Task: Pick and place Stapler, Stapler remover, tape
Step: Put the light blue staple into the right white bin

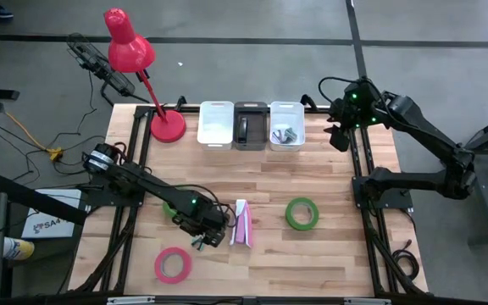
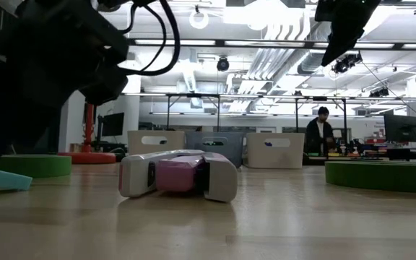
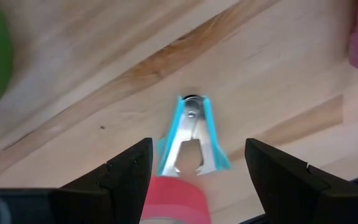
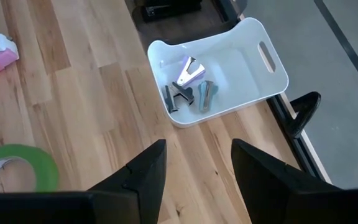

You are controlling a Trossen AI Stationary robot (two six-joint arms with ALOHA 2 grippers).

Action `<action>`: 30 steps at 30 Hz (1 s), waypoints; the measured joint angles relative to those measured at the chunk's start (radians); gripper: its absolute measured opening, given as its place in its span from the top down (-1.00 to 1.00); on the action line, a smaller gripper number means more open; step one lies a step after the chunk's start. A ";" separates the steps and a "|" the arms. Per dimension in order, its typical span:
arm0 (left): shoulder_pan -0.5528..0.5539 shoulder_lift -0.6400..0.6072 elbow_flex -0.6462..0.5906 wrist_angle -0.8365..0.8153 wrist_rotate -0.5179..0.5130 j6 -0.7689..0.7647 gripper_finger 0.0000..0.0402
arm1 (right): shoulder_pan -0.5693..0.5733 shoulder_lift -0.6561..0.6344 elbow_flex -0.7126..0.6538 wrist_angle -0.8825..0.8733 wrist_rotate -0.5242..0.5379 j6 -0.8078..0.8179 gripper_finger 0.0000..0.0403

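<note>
Your left gripper (image 1: 200,241) sits low over the bench (image 1: 329,254), just left of the pink-and-white stapler (image 1: 241,224). Its fingers (image 3: 126,171) are spread apart, grasping nothing, with the blue staple remover (image 3: 191,137) lying on the wood between them. The pink tape (image 1: 173,265) lies near the stapler's front-left, one green tape (image 1: 302,213) to the stapler's right, and another green roll (image 1: 170,209) is partly hidden under the left arm. Your right gripper (image 4: 194,168) waits raised, far right of the stapler near the white bin (image 4: 253,37) holding staple removers, fingers parted and empty.
</note>
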 joint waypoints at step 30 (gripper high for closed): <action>0.000 0.066 0.000 0.036 0.054 0.031 -0.24 | 0.000 -0.001 0.000 -0.027 -0.022 -0.032 0.15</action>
